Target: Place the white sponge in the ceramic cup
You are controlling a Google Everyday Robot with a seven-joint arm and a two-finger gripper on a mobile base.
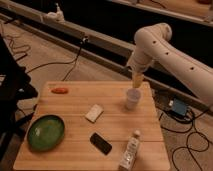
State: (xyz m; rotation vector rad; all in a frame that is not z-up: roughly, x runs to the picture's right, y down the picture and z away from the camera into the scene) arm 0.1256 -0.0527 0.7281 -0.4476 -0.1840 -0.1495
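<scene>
gripper [136, 80] high above ceramic cup [132, 98], its state cannot be told, white sponge [94, 113] lying apart

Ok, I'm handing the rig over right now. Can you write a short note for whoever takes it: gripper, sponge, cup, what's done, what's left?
Gripper: at the far right of the wooden table, high above the small plain white ceramic cup. It is not holding the sponge.
Flat off-white rectangular sponge: lying mid-table, left of the cup and apart from it.
The cup stands upright near the far right edge.
Nearby: flat black phone in front of the sponge, round green bowl at the left.
Done: nothing yet.
Left: reach the sponge, grasp it, carry it over and drop it in the cup.
</scene>
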